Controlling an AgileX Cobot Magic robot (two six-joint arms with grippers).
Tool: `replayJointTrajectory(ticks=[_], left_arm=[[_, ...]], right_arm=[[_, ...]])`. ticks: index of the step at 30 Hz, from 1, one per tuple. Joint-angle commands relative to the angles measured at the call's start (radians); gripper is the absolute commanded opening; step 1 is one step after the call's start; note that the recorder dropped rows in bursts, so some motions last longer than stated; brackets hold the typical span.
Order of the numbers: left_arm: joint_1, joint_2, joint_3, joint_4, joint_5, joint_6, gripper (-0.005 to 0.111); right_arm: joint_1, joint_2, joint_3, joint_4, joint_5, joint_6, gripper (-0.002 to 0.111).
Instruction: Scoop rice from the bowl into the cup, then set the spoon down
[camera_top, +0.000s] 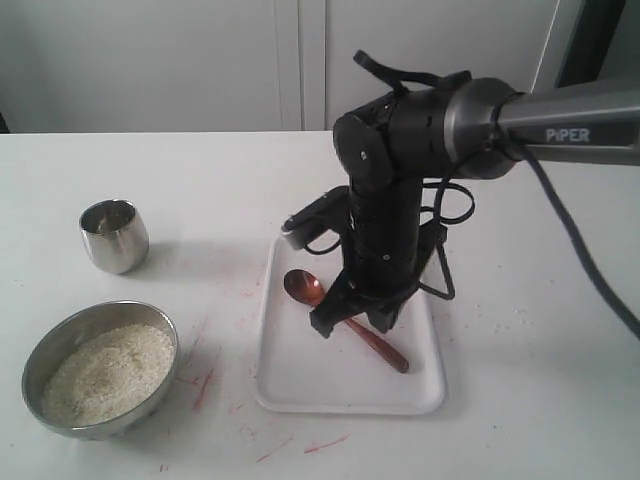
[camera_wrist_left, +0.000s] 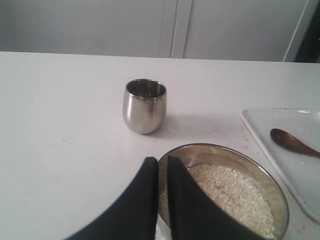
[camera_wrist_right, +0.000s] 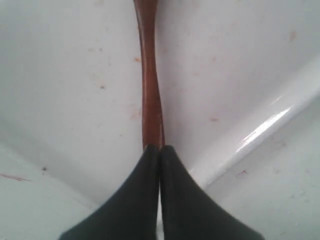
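spoon (camera_top: 345, 320): lies flat in the white tray (camera_top: 300, 385), centre-right of the exterior frame; scoop toward upper left, handle running down to lower right.
long axis: diagonal across the tray; in the right wrist view the handle runs straight out beyond the jaw tips, so jaws and handle look lined up.
right gripper (camera_wrist_right: 160, 152): down over the mid-handle, jaws together just above the spoon handle, empty; the spoon appears to lie on the tray, not lifted.
left gripper (camera_wrist_left: 160, 167): jaws together, nothing between them, held level well above the table, short of the bowl.
bowl (camera_top: 40, 355): lower left of the exterior frame, on the table, rice (camera_top: 105, 375) filling it.
cup (camera_top: 114, 235): upright, just beyond the bowl, left of frame.
nearer arm: right, already at the spoon.
next move, by judgement: lift away, leaving the spoon in the tray.
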Motion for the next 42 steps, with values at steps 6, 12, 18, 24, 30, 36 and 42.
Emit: replayJointTrajectory(ticks=[6, 12, 18, 24, 30, 36, 42], left_arm=[[-0.002, -0.004, -0.003, -0.009, 0.003, -0.002, 0.014], [-0.002, -0.004, -0.003, -0.009, 0.003, -0.002, 0.014], [-0.002, -0.004, -0.003, -0.009, 0.003, -0.002, 0.014], [-0.002, -0.004, -0.003, -0.009, 0.003, -0.002, 0.014], [-0.002, -0.004, -0.003, -0.009, 0.003, -0.002, 0.014], [-0.002, -0.004, -0.003, -0.009, 0.003, -0.002, 0.014], [-0.002, -0.004, -0.003, -0.009, 0.003, -0.002, 0.014]], right_arm=[[-0.006, -0.282, 0.128, -0.006, -0.238, 0.055, 0.000], [-0.006, -0.522, 0.283, -0.006, -0.382, 0.055, 0.000], [-0.006, -0.792, 0.466, -0.006, -0.534, 0.055, 0.000], [-0.006, -1.157, 0.717, -0.006, -0.671, 0.055, 0.000], [-0.006, -1.598, 1.040, 0.076, -0.818, 0.055, 0.000], [-0.006, -1.923, 1.161, 0.185, -0.908, 0.095, 0.000], [-0.006, -1.967, 1.232, 0.212, -0.894, 0.189, 0.000]])
